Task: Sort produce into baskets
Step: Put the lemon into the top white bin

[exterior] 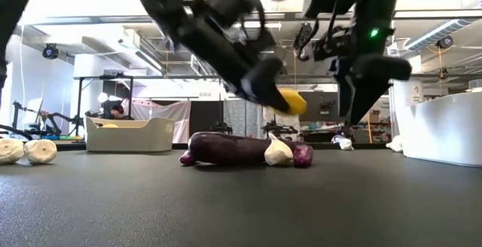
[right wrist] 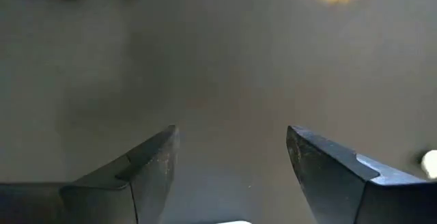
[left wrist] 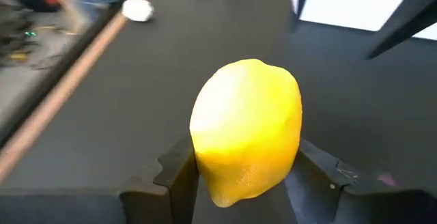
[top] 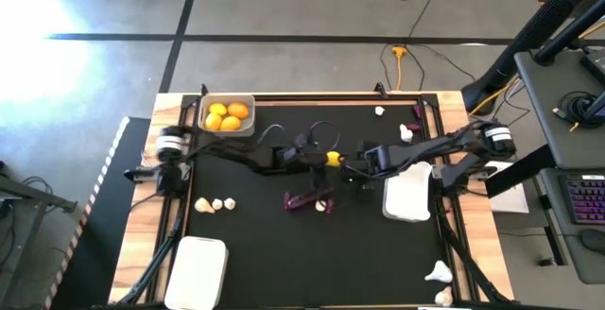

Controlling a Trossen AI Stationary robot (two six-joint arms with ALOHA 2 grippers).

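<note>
The black table is seen to carry three pale baskets: one behind and to the left of the left gripper, already holding four citrus fruits; an empty basket lying just beside the right gripper; and a third basket well off toward the front left corner. Just in front of the left gripper a dark purple eggplant is laid flat, with a white garlic bulb touching it. A yellow lemon is clasped between the left gripper's fingers, lifted clear of the table and gripped across its broad middle. It is judged to be firm, light and smooth-skinned, so a hold across the widest part should be kept, since a rounded end could slip out under a squeeze. The right gripper is held spread and empty above bare table beside the lemon. More garlic bulbs are scattered well to the left of the left gripper, and others lie near the right edge.
</note>
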